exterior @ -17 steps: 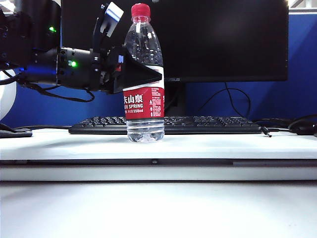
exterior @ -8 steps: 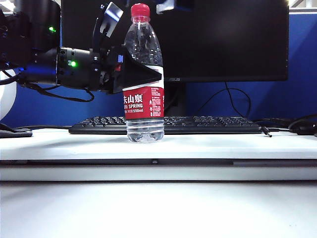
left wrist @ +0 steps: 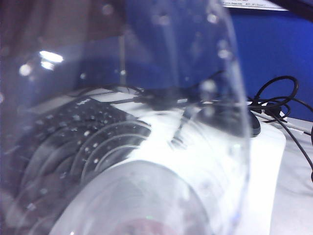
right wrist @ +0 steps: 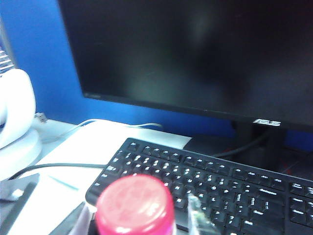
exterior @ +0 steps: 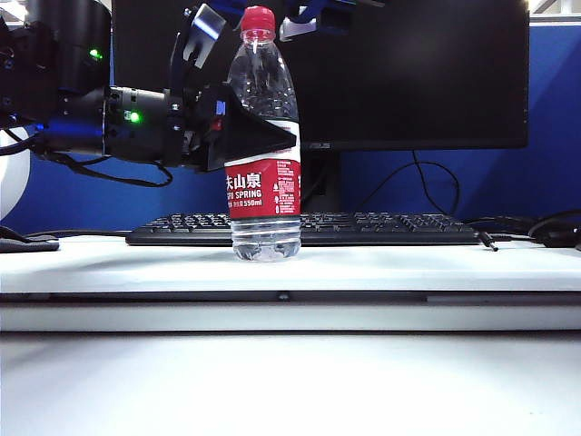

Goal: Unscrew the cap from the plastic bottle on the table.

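The plastic bottle [exterior: 264, 136] stands upright on the table [exterior: 408, 268], clear and ribbed with a red-and-white label. Its red cap [exterior: 258, 20] is on the neck. My left gripper [exterior: 270, 136] reaches in from the left and is shut on the bottle's middle, one black finger across its front. The left wrist view is filled by the bottle's clear wall [left wrist: 146, 147], and no fingers show there. My right gripper [right wrist: 137, 218] is open around the cap [right wrist: 135, 205], one finger [right wrist: 73, 215] on each side with a small gap. In the exterior view it [exterior: 298, 22] hangs at the top, just right of the cap.
A black keyboard [exterior: 381, 227] lies behind the bottle, below a dark monitor [exterior: 408, 73]. Cables [exterior: 536, 227] trail at the far right of the ledge. The right wrist view shows the keyboard [right wrist: 234, 186], the monitor [right wrist: 195, 58] and a white rounded object [right wrist: 14, 112].
The right gripper has come down into view at the top and moved in beside the cap. The bottle and the left gripper have not moved.
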Robot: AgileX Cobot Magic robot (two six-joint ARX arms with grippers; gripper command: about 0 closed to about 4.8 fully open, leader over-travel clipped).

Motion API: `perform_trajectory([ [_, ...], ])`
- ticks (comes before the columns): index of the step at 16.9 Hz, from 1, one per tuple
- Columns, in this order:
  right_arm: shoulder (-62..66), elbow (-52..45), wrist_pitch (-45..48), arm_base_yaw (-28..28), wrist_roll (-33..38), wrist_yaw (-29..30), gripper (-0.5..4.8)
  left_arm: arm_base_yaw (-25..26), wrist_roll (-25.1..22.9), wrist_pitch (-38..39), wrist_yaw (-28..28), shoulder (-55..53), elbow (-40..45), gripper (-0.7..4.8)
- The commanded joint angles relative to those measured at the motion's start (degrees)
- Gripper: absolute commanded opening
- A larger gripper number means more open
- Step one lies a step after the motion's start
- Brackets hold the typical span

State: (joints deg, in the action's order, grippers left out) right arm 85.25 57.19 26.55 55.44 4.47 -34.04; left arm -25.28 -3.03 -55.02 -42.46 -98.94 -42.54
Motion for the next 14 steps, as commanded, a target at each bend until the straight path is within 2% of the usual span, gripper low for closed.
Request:
perform_trajectory([
  [1, -0.2, 0.2, 0.3, -0.5, 0.2, 1.6, 1.82, 0.0, -1.2, -0.1, -0.5, 0.2, -0.2, 2.37],
  [3, -0.2, 0.2, 0.4, -0.5, 0.2, 2.1, 1.73, 0.0, -3.2, 2.0, -1.3, 0.2, -0.2, 2.37],
  [7, -0.2, 0.2, 0.5, -0.6, 0.2, 2.4, 1.65, 0.0, -3.2, 2.6, -1.3, 0.2, -0.2, 2.37],
  [10, -0.6, 0.2, -2.2, -1.0, 0.2, 4.7, 0.91, 0.0, -3.2, 2.6, -1.3, 0.2, -0.2, 2.37],
  [14, -3.0, 0.2, -7.9, -4.3, -0.2, 13.8, 0.89, 0.0, -3.2, 2.6, -1.4, 0.2, -0.2, 2.37],
])
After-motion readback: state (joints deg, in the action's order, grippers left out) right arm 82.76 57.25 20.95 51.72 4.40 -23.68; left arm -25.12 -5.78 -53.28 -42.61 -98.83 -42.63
